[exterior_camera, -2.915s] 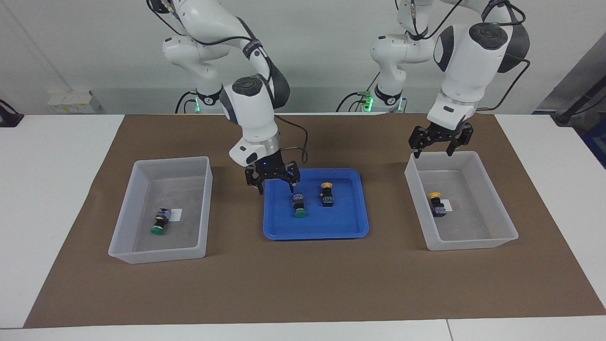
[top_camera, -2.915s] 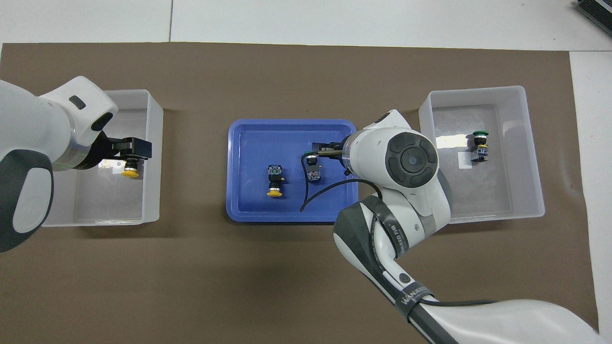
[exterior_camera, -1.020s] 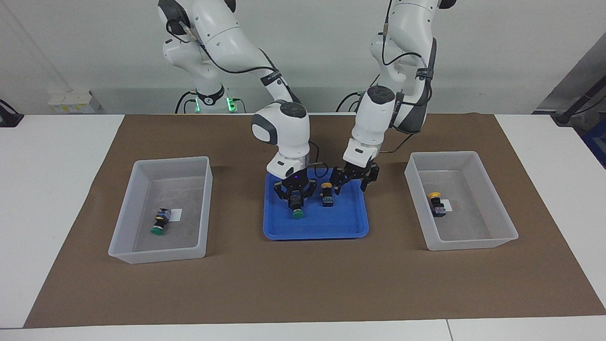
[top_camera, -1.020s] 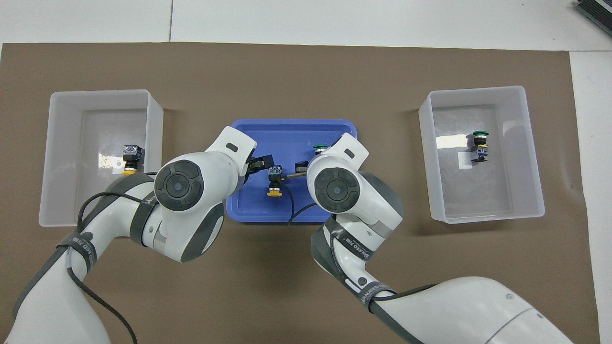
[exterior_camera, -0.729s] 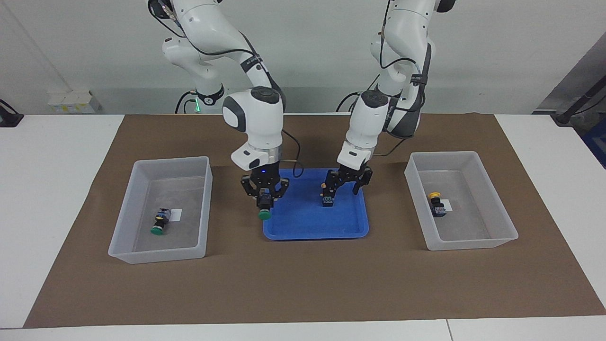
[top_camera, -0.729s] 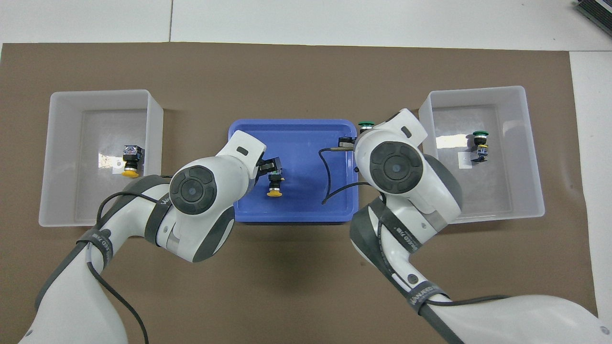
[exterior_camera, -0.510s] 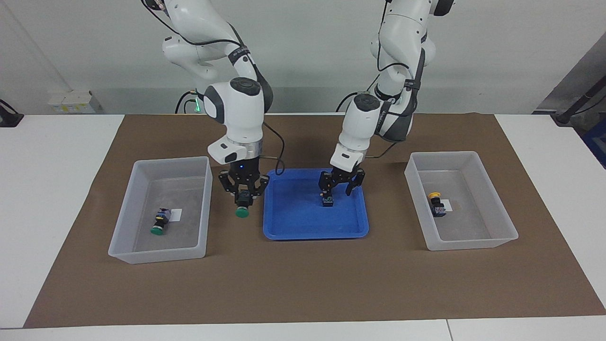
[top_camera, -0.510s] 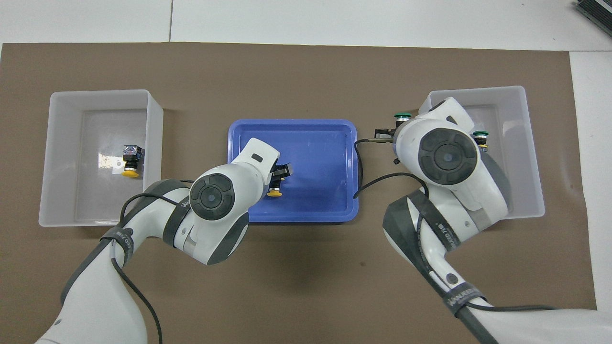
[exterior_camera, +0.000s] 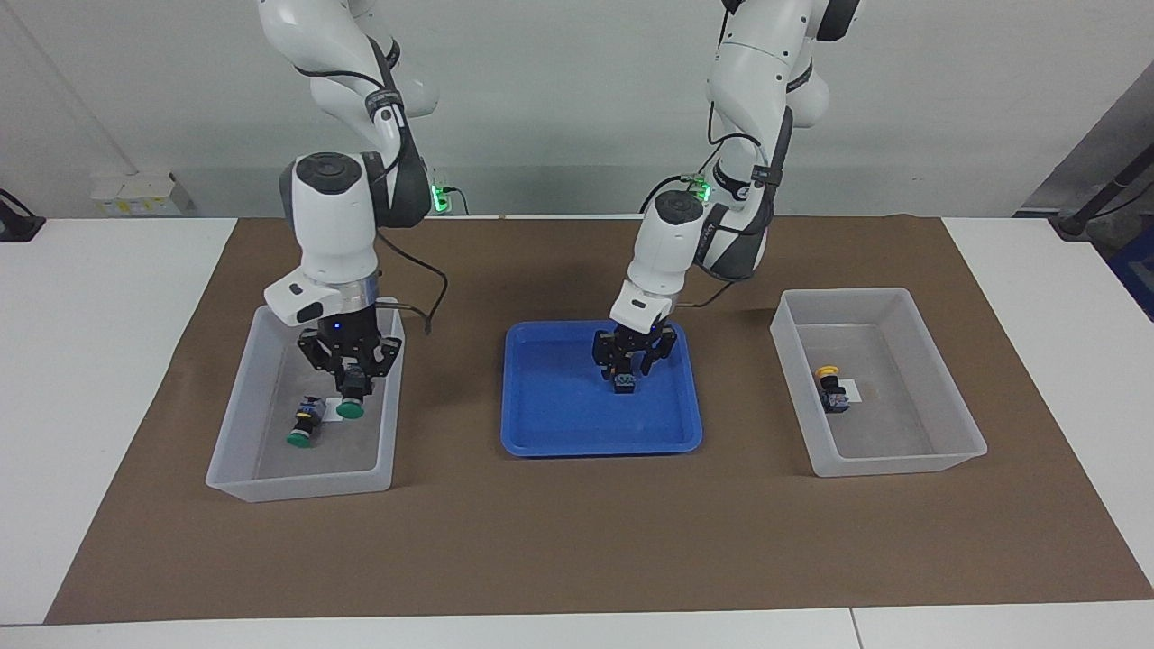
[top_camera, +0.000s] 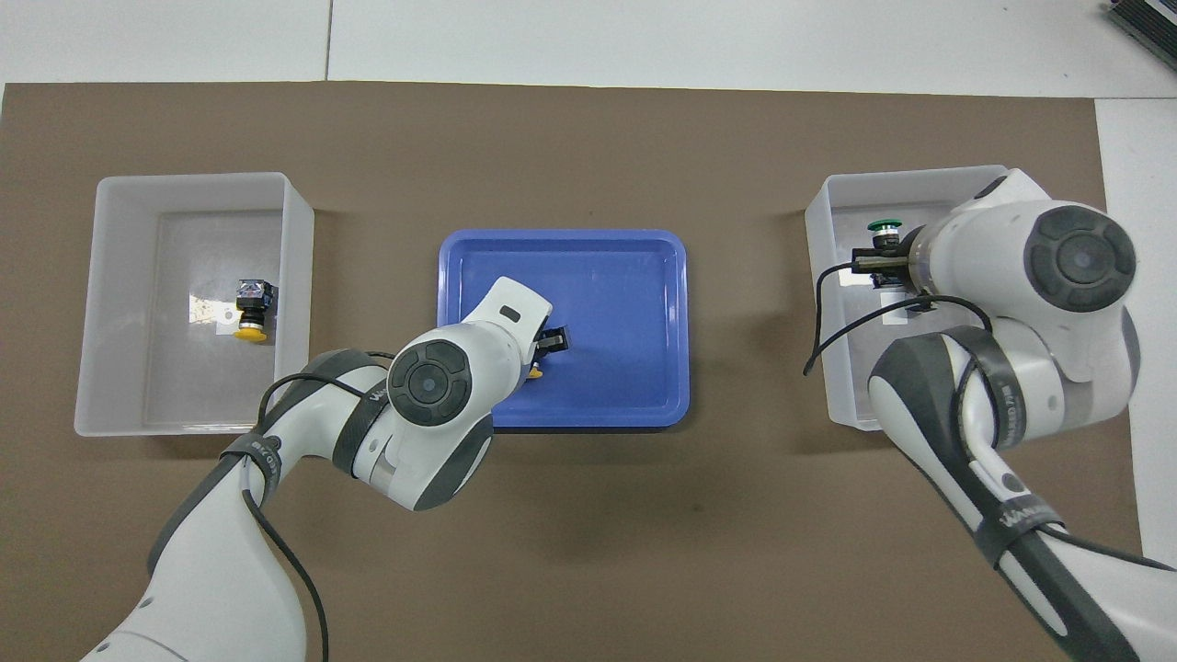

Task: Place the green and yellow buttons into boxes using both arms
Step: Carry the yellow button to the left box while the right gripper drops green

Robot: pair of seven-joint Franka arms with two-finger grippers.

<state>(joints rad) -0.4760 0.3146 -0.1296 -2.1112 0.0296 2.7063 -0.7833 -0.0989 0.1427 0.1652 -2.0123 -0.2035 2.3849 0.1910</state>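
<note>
The right arm's black two-finger end effector [exterior_camera: 353,382] hangs over the translucent whitish plastic box at the right arm's end [exterior_camera: 236,397] of the white desk [exterior_camera: 108,361]. It is pinching the dark body of a push-button switch, the held green-capped button [exterior_camera: 351,408], with the cap pointing sideways and clear of the box floor. Under it a small white sticker [exterior_camera: 334,411] lies on that floor, and just beside the sticker rests the lying green-capped button [exterior_camera: 304,425], tipped on its side.

The left arm's black two-finger end effector [exterior_camera: 628,364] is down inside the shallow blue plastic tray [exterior_camera: 568,406] in the middle of the brown paper mat [exterior_camera: 577,541]. Its fingers straddle the tray's yellow-capped button [exterior_camera: 623,383]. They have not yet pressed against the button.

In the translucent whitish plastic box at the left arm's end [exterior_camera: 902,464], the boxed yellow-capped button [exterior_camera: 830,388] lies on the floor, touching another small white label [exterior_camera: 853,393].
</note>
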